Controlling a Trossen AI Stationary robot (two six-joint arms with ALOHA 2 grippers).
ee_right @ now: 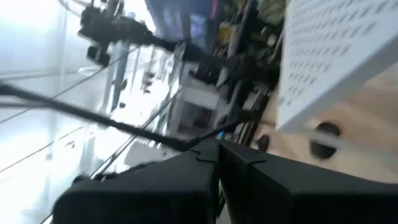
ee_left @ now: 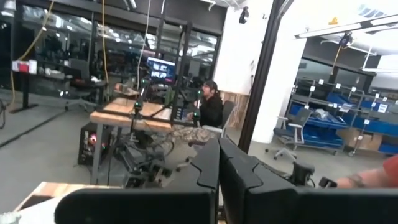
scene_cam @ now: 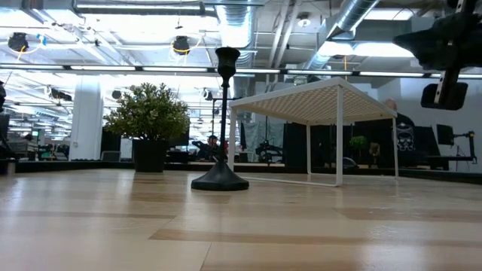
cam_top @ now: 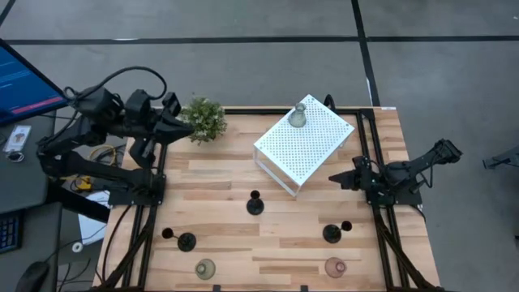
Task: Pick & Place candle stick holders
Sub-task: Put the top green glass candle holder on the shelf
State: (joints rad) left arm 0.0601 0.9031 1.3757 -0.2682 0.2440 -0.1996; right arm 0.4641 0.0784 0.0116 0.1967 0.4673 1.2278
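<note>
one greenish glass holder [cam_top: 298, 116] already stands on top of the white perforated box [cam_top: 308, 150] near the counter's [cam_top: 235, 203] far edge. five remain on the bare counter: a black holder [cam_top: 255, 203] at mid-counter, another black one [cam_top: 186, 241] and a greenish one [cam_top: 205, 268] toward the near left corner, a third black one [cam_top: 332, 234] and the pink one [cam_top: 336, 266] toward the near right. the right claw [cam_top: 334, 178], pressed together and empty, hovers by the box's right side, so the black holder and pink holder toward the near edge look closest to it. the left claw [cam_top: 188, 122], also pressed together, waits by the potted plant [cam_top: 203, 119] at the far left corner.
</note>
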